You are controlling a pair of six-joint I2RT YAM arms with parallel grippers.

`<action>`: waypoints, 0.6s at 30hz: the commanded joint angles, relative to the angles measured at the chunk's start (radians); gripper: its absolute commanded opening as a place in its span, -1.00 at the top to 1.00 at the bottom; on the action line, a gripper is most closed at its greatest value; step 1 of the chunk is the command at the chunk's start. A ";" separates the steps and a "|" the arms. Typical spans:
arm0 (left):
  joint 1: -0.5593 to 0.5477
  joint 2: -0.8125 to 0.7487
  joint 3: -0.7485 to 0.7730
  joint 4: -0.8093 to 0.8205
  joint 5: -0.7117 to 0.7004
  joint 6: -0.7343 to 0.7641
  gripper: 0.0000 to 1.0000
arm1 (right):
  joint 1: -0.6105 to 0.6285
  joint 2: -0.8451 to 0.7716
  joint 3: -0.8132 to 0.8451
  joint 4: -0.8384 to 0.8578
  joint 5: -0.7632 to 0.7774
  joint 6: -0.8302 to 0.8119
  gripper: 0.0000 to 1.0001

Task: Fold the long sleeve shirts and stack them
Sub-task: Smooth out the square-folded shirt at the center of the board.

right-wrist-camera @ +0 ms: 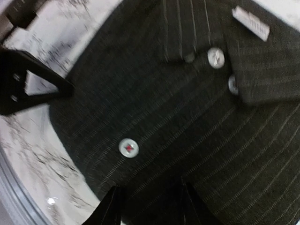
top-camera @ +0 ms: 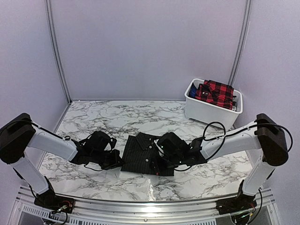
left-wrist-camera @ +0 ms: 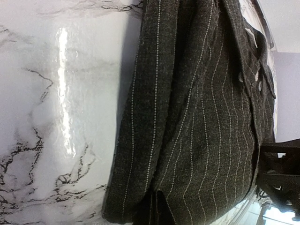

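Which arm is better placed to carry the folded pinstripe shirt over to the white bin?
Probably the right: the right gripper is open over the pinstripe shirt, on the white bin's side. The left gripper is shut at the shirt's opposite edge.

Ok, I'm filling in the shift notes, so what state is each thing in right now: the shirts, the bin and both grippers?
Pinstriped shirt: folded, lying flat on the table.
Plaid shirt: folded, in the bin.
White bin: upright, holding clothes.
Left gripper: jaws shut, at the pinstriped shirt's left edge.
Right gripper: jaws apart, over the pinstriped shirt's buttoned front.
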 commanded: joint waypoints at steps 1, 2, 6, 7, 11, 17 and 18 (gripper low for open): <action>-0.010 -0.016 0.044 -0.119 -0.037 0.010 1.00 | 0.023 0.025 -0.088 -0.011 0.031 0.085 0.24; -0.011 -0.019 0.054 -0.141 -0.044 0.017 1.00 | 0.027 0.023 -0.109 -0.016 0.040 0.095 0.24; -0.011 -0.037 0.072 -0.196 -0.057 0.034 1.00 | 0.032 -0.013 -0.174 -0.011 0.045 0.118 0.07; -0.011 -0.040 0.077 -0.208 -0.058 0.039 1.00 | 0.032 -0.022 -0.177 -0.017 0.047 0.118 0.03; -0.010 -0.056 0.092 -0.247 -0.062 0.057 1.00 | 0.034 -0.069 -0.140 -0.060 0.059 0.099 -0.07; -0.010 -0.102 0.104 -0.283 -0.061 0.069 0.85 | 0.037 -0.168 -0.105 -0.150 0.125 0.096 -0.06; -0.010 -0.111 0.107 -0.297 -0.062 0.072 0.81 | 0.037 -0.178 -0.112 -0.158 0.129 0.097 -0.03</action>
